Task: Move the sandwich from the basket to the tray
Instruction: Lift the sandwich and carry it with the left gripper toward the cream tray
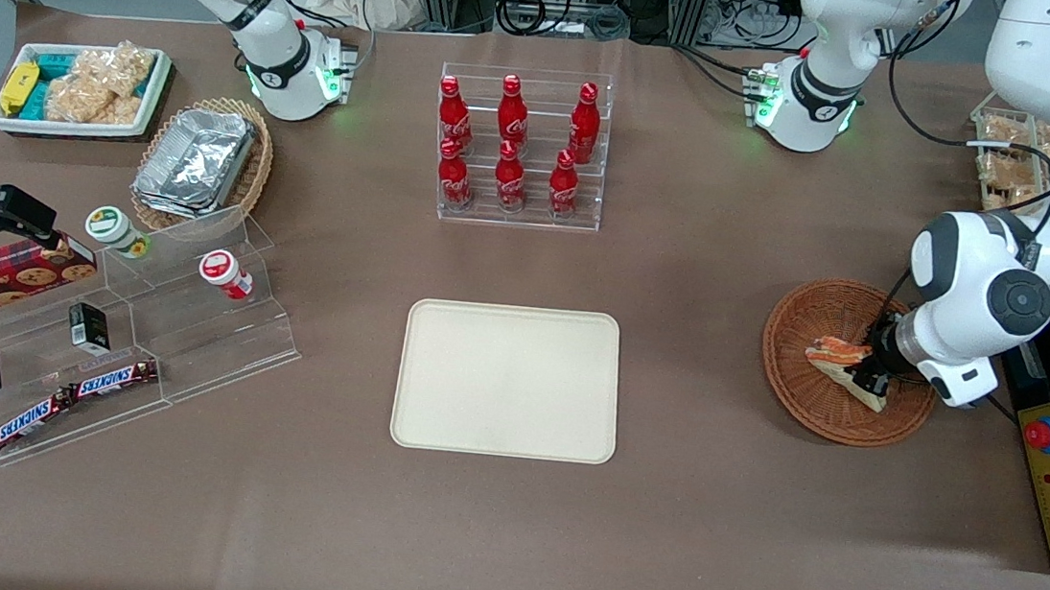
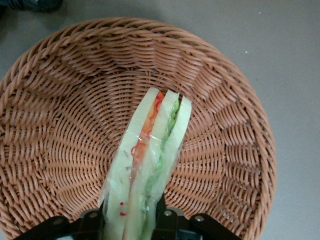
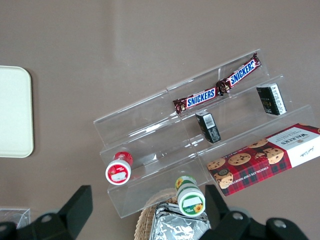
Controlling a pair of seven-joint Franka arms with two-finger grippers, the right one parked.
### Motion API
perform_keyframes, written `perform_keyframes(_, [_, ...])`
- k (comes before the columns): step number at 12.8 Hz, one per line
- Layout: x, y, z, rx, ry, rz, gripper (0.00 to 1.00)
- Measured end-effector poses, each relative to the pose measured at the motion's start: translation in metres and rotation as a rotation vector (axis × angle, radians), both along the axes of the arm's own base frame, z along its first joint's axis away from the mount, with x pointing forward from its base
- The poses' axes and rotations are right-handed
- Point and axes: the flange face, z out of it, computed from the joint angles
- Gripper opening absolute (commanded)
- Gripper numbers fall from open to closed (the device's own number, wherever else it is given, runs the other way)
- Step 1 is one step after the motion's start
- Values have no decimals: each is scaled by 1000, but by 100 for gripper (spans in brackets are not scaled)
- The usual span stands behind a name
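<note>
The claw (image 2: 131,220) is pinching the sandwich (image 2: 150,160) by its wide end, over the basket (image 2: 60,125) near the working arm's edge of the surface, probably so the wedge clears the rim. The tray (image 1: 507,380) is waiting mid-surface.

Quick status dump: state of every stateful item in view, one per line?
gripper: in the basket, jaws shut on the sandwich
sandwich: wrapped, gripped at one end, over the basket
basket: on the table, holds only the sandwich
tray: empty, flat on the table
cola bottles: six, upright, capped, in the clear rack
foil trays: stacked in the tan basket
Snickers bars: two, wrapped, on the clear stand
</note>
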Motion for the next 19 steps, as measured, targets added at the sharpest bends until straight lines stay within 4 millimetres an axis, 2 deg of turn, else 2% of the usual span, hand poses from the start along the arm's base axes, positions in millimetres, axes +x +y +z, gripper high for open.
perform_keyframes(2, [10, -1, 17, 3, -19, -2, 0])
perform_keyframes(3, [17, -1, 33, 5, 3, -1, 0])
perform_keyframes(4, [25, -2, 55, 8, 33, -1, 0])
perform_keyframes(6, [46, -14, 115, 10, 60, -21, 0])
perform_keyframes(7, [56, -30, 147, 6, 51, -53, 0])
perform_keyframes(9, [65, -77, 207, -13, 26, -222, 0])
perform_keyframes(10, [63, -103, 229, -26, 34, -354, 0])
perform_keyframes(11, [57, -131, 243, -42, 48, -494, 0])
perform_keyframes(12, [50, -160, 247, -57, 55, -614, 0])
perform_keyframes(14, [40, -221, 228, -95, 83, -784, 0])
perform_keyframes(17, [55, -306, 174, -147, 51, -919, 0])
perform_keyframes(19, [68, -352, 126, -144, 12, -978, 0])
